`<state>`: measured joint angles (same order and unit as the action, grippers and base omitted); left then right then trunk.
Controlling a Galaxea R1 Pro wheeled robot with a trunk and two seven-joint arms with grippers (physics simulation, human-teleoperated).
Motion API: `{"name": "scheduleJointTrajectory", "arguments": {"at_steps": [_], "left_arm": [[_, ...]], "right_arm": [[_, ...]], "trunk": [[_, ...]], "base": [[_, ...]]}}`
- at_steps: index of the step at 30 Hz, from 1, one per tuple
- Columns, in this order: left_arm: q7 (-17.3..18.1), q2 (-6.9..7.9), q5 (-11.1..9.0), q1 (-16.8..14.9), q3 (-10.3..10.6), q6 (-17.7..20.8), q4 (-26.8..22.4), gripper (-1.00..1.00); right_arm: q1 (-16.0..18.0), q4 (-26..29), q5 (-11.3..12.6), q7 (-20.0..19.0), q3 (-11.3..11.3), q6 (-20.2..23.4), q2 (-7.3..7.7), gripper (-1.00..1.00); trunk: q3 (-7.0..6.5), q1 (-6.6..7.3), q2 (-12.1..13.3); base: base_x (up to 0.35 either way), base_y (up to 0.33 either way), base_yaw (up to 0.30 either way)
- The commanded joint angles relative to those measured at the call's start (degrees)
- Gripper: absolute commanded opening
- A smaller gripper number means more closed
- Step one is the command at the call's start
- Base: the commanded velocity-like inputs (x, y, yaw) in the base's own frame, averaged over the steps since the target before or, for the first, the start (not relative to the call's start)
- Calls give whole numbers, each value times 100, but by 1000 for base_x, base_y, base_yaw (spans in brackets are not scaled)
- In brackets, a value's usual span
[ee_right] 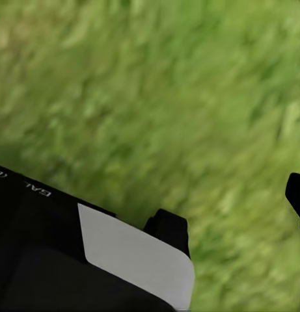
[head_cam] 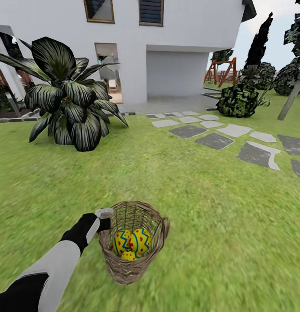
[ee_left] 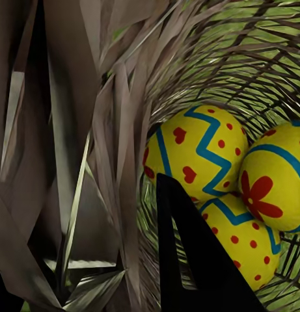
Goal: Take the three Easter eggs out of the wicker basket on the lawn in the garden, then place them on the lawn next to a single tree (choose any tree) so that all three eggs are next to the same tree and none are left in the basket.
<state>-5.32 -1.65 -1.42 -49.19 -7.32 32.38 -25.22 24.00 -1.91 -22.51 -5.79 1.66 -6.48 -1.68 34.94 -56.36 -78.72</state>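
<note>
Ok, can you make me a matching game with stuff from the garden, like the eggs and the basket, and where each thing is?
Things:
1. Easter eggs
2. wicker basket
3. left hand
4. stepping stones

Places:
A. at the basket's rim
B. set in the lawn, leading toward the white house
C. inside the basket
D. held above the grass in front of the robot

Pairs: 1-C, 2-D, 3-A, 4-B

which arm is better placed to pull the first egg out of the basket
Right, probably. The left end effector is holding the wicker basket rim, one finger inside beside the Easter eggs. The right wrist view shows just lawn.
</note>
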Motion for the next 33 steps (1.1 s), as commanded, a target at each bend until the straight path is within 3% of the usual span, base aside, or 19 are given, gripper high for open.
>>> {"name": "scheduleJointTrajectory", "arguments": {"at_steps": [1,19,33], "left_arm": [[-22,-5,-43,-3,-33,24,-9,-100],[-22,-7,-43,-3,-33,23,-14,-100],[-22,-6,-43,-4,-33,21,-14,-100]], "right_arm": [[8,-20,-25,-2,19,-32,1,100],[8,-20,-26,-2,17,-36,2,100],[7,-20,-26,-40,19,-38,10,100]], "trunk": [[-14,23,38],[-337,418,760],[-588,726,1322]], "base": [[-111,0,294],[-173,0,294],[-5,0,232]]}}
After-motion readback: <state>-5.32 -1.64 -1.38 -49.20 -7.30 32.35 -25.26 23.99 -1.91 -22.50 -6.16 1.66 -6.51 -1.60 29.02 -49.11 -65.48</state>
